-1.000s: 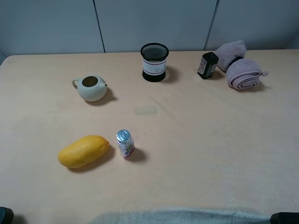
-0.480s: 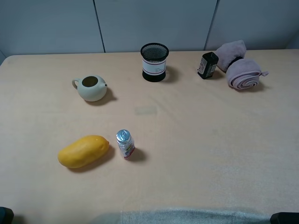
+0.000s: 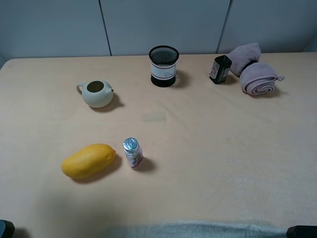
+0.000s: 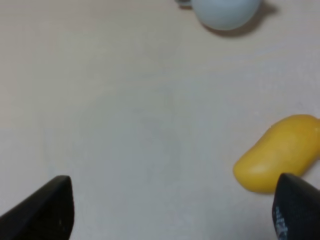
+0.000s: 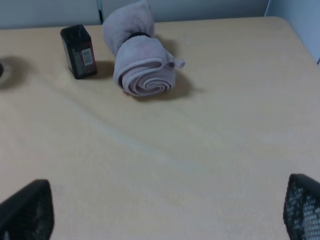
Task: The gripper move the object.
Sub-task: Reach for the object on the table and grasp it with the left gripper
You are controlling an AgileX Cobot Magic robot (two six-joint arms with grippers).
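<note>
Step in hand, by my read: the approach, with nothing grasped yet. The pen cup (image 3: 164, 66) stands upright on the table (image 3: 223, 148), well ahead of both claws and outside the left wrist view.

To do it well, travel high, then drop over the cup. Centre it between the jaws before closing and keep it upright. The mesh looks light, so a nudge would likely tip it. Coming from the right, clear the dark bottle (image 5: 79, 51); from the left, clear the teapot (image 4: 225, 10).

Left claw (image 4: 170, 215): spread wide, empty, touching nothing. The mango (image 4: 277, 157) is well below the fingertips, the teapot further ahead.

Right claw (image 5: 162, 215): also wide and empty over bare table. The rolled towel (image 5: 145, 70) and bottle are well ahead of it.
</note>
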